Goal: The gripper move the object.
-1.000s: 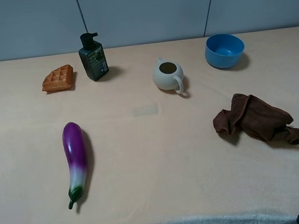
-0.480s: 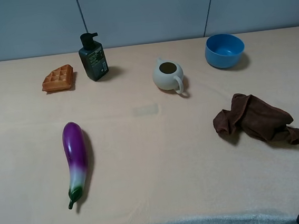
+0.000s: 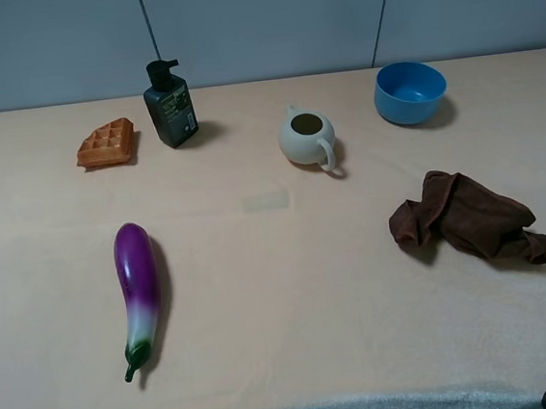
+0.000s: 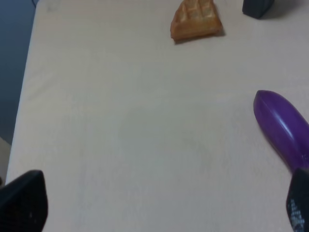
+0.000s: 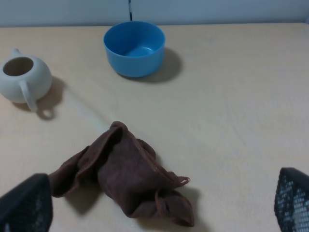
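The orange-brown waffle wedge [image 3: 107,143] lies flat on the beige table [image 3: 281,291] at the far left, beside a dark bottle. It also shows in the left wrist view [image 4: 196,20], far ahead of the jaws. My left gripper [image 4: 159,208] is open and empty, with only its black fingertips [image 4: 21,203] showing, well short of the waffle. My right gripper [image 5: 159,203] is open and empty, with its fingertips [image 5: 294,198] on either side of the view, well above and short of the brown cloth. In the exterior view only black slivers of the arms show at the bottom corners.
A purple eggplant [image 3: 138,290] lies front left, close to the left gripper [image 4: 282,128]. A dark pump bottle [image 3: 170,106], a cream teapot [image 3: 307,139] and a blue bowl [image 3: 409,93] stand along the back. A crumpled brown cloth [image 3: 468,220] lies at the right.
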You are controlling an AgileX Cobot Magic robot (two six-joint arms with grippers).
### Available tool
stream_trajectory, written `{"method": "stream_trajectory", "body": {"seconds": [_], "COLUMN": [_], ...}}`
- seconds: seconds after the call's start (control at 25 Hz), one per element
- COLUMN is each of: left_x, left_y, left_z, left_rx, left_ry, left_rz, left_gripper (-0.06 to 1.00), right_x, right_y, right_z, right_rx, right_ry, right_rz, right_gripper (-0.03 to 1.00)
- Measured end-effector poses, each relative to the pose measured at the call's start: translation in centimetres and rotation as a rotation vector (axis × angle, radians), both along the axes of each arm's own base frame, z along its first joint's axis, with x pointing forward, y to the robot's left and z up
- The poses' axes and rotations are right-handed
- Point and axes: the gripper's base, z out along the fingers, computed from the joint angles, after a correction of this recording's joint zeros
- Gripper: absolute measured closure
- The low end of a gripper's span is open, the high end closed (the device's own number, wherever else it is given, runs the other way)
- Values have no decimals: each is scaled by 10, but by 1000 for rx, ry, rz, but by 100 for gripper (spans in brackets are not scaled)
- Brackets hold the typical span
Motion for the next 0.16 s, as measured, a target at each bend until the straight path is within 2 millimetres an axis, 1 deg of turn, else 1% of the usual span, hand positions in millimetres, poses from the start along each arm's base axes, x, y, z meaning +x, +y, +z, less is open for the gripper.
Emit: {"method": "stream_trajectory", "body": {"seconds": [0.16], "left_x": [0], "left_y": [0], "left_z": [0], "left_rx": [0], "left_ry": [0], "left_rz": [0], "left_gripper": [-5], "right_x": [0], "right_y": [0], "right_z": [0], "right_rx": [1], "right_ry": [0], "right_rz": [1], "right_gripper": [28]}}
